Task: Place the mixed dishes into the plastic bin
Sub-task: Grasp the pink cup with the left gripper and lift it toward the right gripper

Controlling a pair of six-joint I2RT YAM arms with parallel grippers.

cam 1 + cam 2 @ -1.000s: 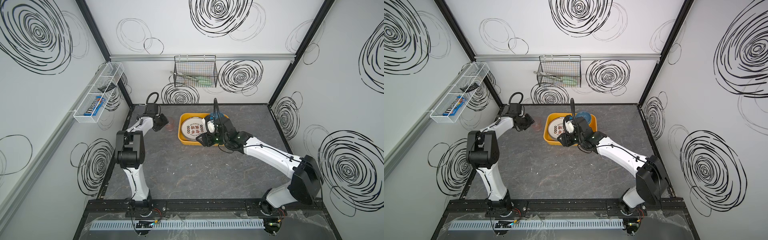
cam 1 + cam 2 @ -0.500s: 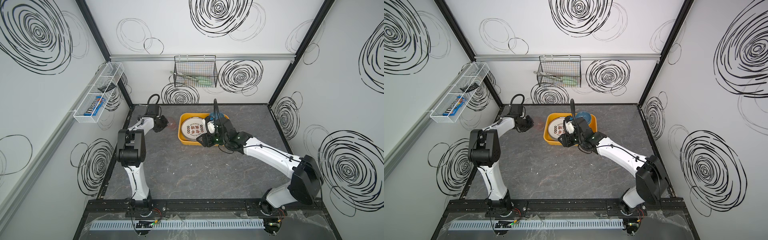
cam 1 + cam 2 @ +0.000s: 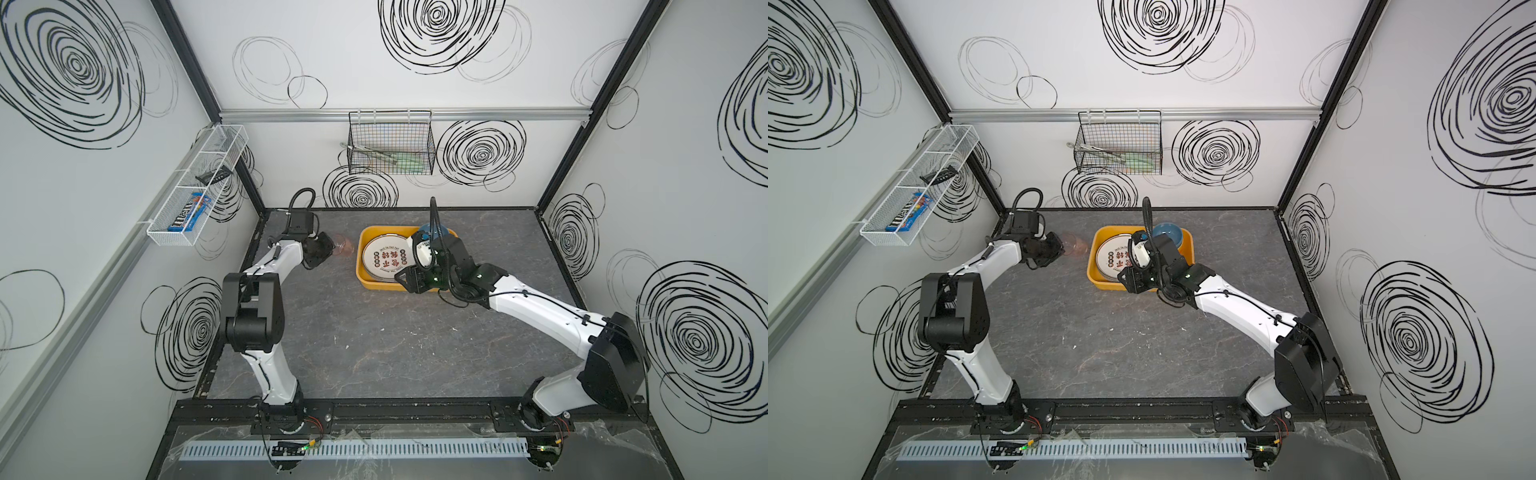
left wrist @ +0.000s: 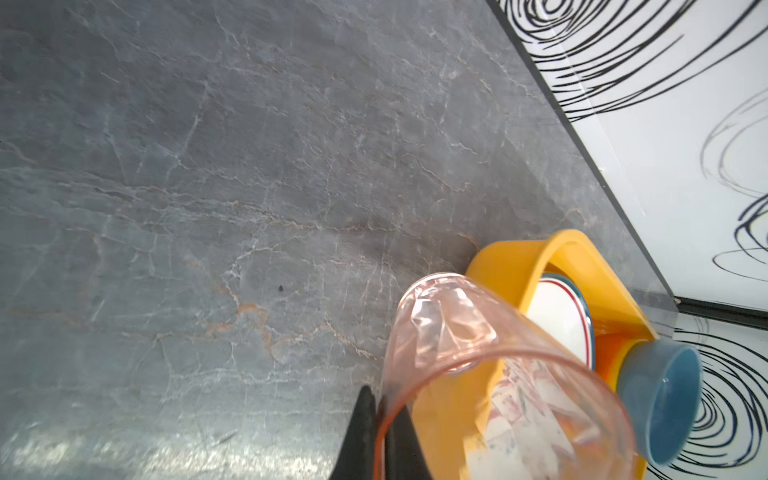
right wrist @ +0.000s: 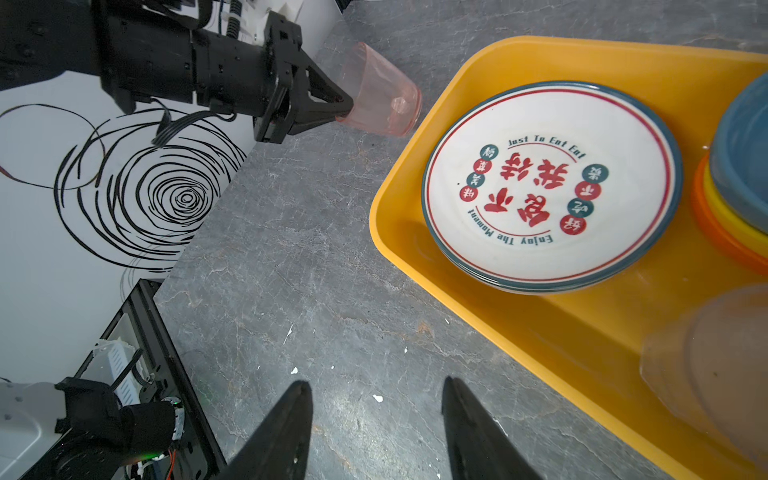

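The yellow-orange plastic bin (image 3: 360,266) (image 3: 1092,266) (image 5: 399,232) sits at the back middle of the table. It holds white plates (image 3: 386,257) (image 5: 548,183) with red characters, stacked bowls with a blue one (image 3: 432,230) (image 5: 744,158) (image 4: 660,399) on top, and a clear cup (image 5: 715,357). Left of the bin, my left gripper (image 4: 380,411) (image 5: 345,102) is shut on the rim of a pinkish cup (image 3: 343,245) (image 3: 1073,245) (image 5: 378,95), which is tilted with its base toward the bin. My right gripper (image 5: 376,384) (image 3: 409,282) is open and holds nothing, above the table by the bin's near edge.
A black wire basket (image 3: 390,145) hangs on the back wall. A white mesh rack (image 3: 195,187) with a candy box is on the left wall. Small white crumbs (image 5: 377,398) lie on the grey table. The black frame rail (image 3: 374,407) runs along the front.
My left gripper has closed on the pinkish cup's rim after reaching slightly toward it. The right arm has not moved.
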